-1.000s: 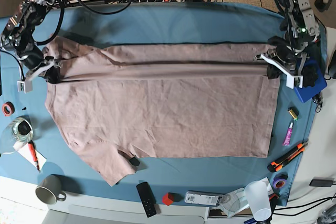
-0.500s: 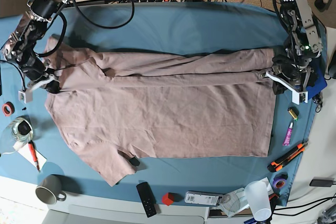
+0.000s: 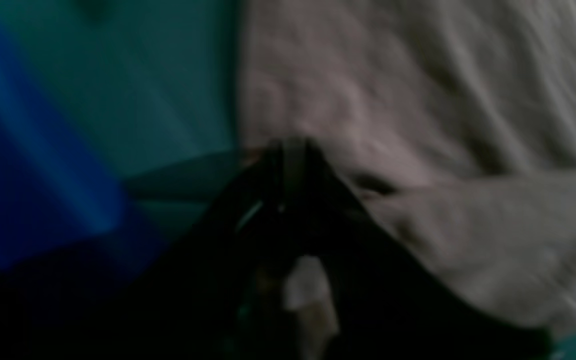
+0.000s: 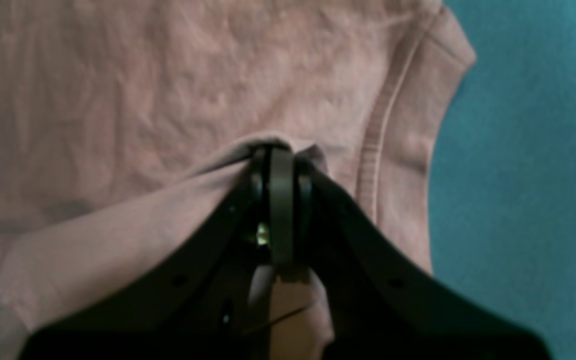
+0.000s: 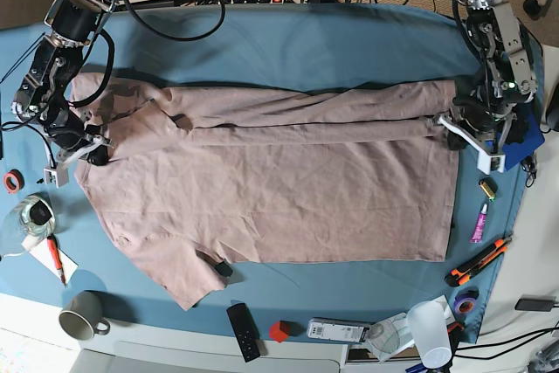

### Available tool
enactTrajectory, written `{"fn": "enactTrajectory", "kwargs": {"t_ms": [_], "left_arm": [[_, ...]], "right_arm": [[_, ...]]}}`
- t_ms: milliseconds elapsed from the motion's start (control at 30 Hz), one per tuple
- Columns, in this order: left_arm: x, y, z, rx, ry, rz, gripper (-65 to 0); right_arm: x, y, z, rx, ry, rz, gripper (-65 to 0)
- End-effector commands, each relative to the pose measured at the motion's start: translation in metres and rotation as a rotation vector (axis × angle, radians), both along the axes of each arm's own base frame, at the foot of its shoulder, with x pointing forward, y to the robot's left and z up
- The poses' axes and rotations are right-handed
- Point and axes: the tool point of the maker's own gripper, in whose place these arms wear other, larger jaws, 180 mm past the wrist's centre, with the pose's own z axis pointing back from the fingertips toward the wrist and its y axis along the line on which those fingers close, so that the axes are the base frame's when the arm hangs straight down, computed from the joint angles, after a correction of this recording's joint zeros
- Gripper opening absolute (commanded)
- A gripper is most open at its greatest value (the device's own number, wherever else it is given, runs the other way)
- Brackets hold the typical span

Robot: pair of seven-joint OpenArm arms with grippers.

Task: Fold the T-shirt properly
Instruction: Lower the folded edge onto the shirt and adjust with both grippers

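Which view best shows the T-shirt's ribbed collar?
The right wrist view: the ribbed collar runs sharp and close beside the right gripper, shut on the T-shirt. The base view shows that end of the shirt small, the collar hard to pick out. The left wrist view, dark and blurred, shows only plain cloth.

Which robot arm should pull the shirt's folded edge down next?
Neither alone, probably both. The right end effector pinches the T-shirt near the collar, and the left end effector pinches its hem end. Each holds one end of the folded edge, so both should carry it together.
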Motion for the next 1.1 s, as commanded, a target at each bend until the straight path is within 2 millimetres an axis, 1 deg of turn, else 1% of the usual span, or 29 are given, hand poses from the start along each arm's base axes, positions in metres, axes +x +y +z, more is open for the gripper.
{"fn": "enactTrajectory", "kwargs": {"t_ms": [0, 67, 100, 133, 233, 333, 367, 500, 567, 633, 733, 867, 1067], "left_arm": [[0.011, -0.004, 0.020, -0.010, -0.068, -0.024, -54.8], [0.014, -0.002, 0.030, 0.000, -0.096, -0.040, -45.5], [0.015, 0.001, 0.035, 0.013, -0.105, -0.043, -42.9], [0.016, 0.004, 0.040, 0.030, -0.111, -0.047, -41.6], [0.014, 0.013, 0.051, 0.082, -0.104, -0.068, -41.5], [0.009, 0.018, 0.054, 0.115, -0.071, -0.091, -41.5], [0.005, 0.017, 0.053, 0.110, -0.054, -0.100, -41.5], [-0.018, -0.002, 0.042, 0.074, -0.013, -0.211, -41.5], [-0.028, -0.002, 0.037, 0.089, 0.006, -0.229, -41.4], [-0.033, -0.003, 0.036, 0.101, 0.009, -0.238, -38.5], [-0.032, -0.004, 0.040, 0.104, -0.009, -0.239, -33.5], [-0.029, 0.001, 0.041, 0.137, -0.024, -0.229, -33.2], [-0.035, 0.001, 0.036, 0.135, -0.006, -0.231, -33.2]], "right_arm": [[0.012, -0.011, 0.023, -0.021, -0.066, -0.009, -65.0], [0.012, -0.011, 0.023, -0.021, -0.066, -0.009, -65.0], [0.012, -0.011, 0.022, -0.022, -0.064, -0.009, -65.0], [0.012, -0.011, 0.022, -0.021, -0.061, -0.008, -65.0], [0.011, -0.011, 0.022, -0.021, -0.059, -0.008, -65.0], [0.011, -0.011, 0.021, -0.021, -0.057, -0.007, -65.0], [0.011, -0.011, 0.021, -0.021, -0.055, -0.007, -65.0], [0.010, -0.011, 0.021, -0.021, -0.050, -0.006, -65.0], [0.010, -0.010, 0.020, -0.021, -0.049, -0.005, -65.0], [0.010, -0.010, 0.020, -0.021, -0.048, -0.005, -65.0], [0.010, -0.010, 0.020, -0.021, -0.048, -0.005, -65.0], [0.009, -0.010, 0.020, -0.021, -0.044, -0.004, -65.0], [0.010, -0.010, 0.020, -0.020, -0.045, -0.005, -65.0]]}}
